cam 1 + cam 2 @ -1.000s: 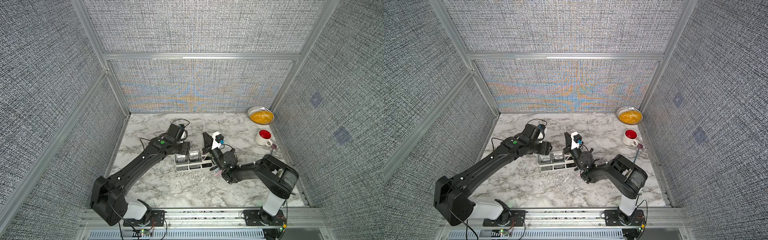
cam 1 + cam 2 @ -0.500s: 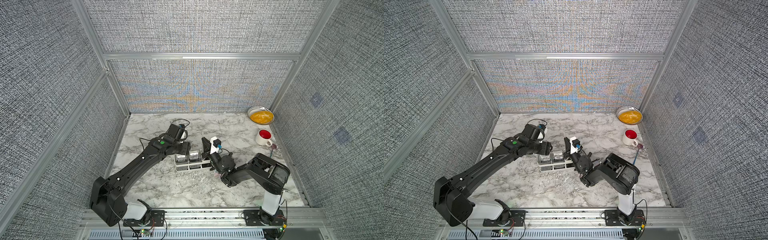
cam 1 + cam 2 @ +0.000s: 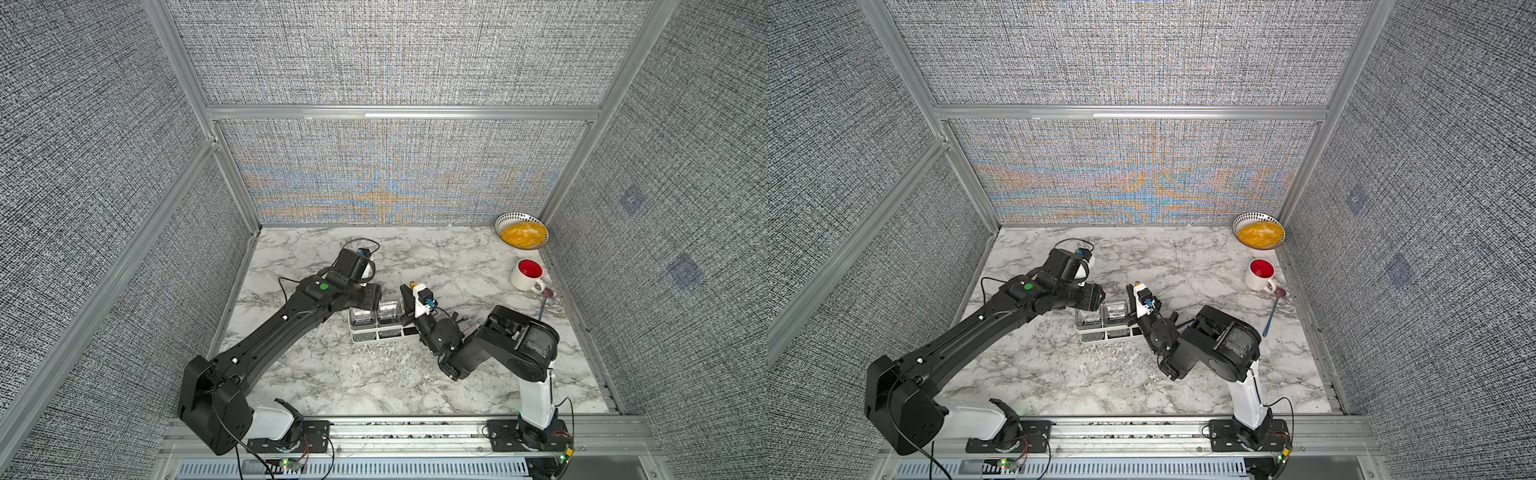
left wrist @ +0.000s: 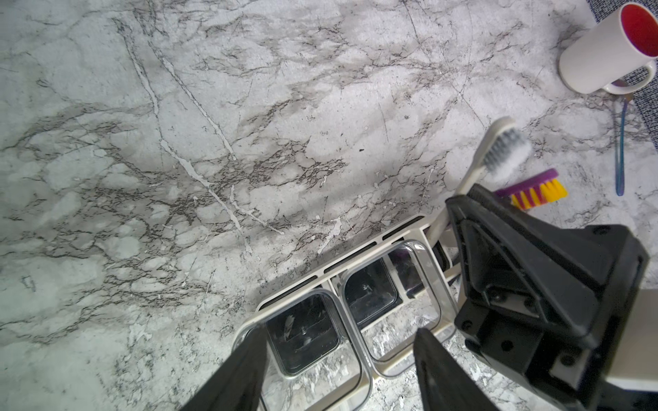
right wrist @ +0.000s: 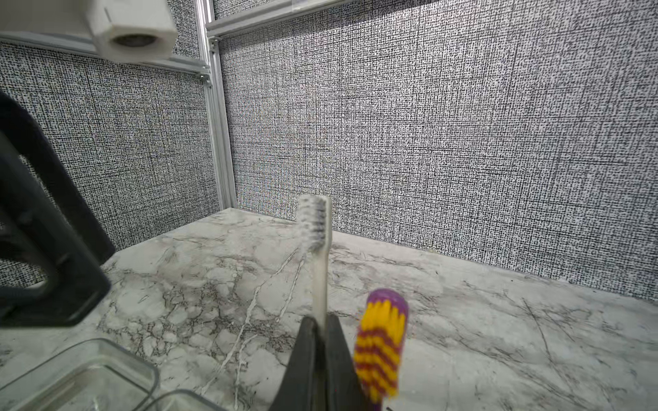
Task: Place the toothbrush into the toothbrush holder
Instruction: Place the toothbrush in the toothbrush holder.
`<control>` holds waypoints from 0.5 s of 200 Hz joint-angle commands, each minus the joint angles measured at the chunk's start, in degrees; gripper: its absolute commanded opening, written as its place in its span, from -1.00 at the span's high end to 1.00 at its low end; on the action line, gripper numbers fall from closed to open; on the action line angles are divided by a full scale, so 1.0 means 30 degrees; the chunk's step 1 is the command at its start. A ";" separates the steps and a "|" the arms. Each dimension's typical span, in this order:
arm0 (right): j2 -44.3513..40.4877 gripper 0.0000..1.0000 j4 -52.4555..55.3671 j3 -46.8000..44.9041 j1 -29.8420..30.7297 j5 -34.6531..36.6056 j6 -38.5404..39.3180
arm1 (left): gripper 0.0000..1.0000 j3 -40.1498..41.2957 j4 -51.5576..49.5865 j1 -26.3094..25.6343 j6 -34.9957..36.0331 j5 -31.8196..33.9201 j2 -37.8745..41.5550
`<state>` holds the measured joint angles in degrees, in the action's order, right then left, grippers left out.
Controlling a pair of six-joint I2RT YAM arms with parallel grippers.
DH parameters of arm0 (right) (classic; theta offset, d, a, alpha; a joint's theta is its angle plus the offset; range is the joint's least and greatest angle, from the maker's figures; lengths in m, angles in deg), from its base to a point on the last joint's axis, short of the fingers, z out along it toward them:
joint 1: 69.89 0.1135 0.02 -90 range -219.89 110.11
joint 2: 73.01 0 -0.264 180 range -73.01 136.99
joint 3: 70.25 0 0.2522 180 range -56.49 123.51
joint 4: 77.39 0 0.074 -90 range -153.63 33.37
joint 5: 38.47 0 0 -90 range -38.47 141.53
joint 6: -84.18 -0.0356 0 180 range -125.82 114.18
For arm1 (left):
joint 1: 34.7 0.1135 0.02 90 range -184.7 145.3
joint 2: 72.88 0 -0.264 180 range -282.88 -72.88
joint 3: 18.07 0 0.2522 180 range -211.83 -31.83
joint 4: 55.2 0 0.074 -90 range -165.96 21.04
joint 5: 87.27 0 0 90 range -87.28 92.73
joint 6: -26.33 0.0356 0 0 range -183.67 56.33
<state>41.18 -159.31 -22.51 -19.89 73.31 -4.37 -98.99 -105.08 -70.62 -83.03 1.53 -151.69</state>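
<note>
Right wrist shows slim white toothbrush (image 5: 320,270) with grey-white bristles.

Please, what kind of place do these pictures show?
Probably a robot test booth, not a real bathroom: grey fabric walls in aluminium frames, a marble-look table, and two robot arms, left and right, bolted to a rail at its front edge.

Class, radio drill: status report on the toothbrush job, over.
Left gripper open over toothbrush holder. Right gripper shut on white toothbrush, handle in end compartment. Purple toothbrush close beside.
</note>
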 commanded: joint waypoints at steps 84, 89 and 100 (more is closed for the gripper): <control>-0.0076 0.97 -0.3710 -0.0106 0.0033 0.0318 -0.2180 | -0.37 -0.0115 0.0089 -0.0242 0.0290 0.0384 -0.0195; -0.0146 0.97 -0.3703 -0.0124 0.0033 0.0327 -0.2350 | -0.37 -0.0115 0.0105 -0.0254 0.0312 0.0378 -0.0204; -0.0355 0.98 -0.3710 -0.0119 0.0033 0.0352 -0.2614 | -0.37 -0.0097 0.0087 -0.0287 0.0339 0.0397 -0.0188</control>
<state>40.55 -159.29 -22.51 -19.85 73.57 -7.38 -98.99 -105.05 -71.32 -82.87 2.36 -152.21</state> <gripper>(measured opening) 0.083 0.684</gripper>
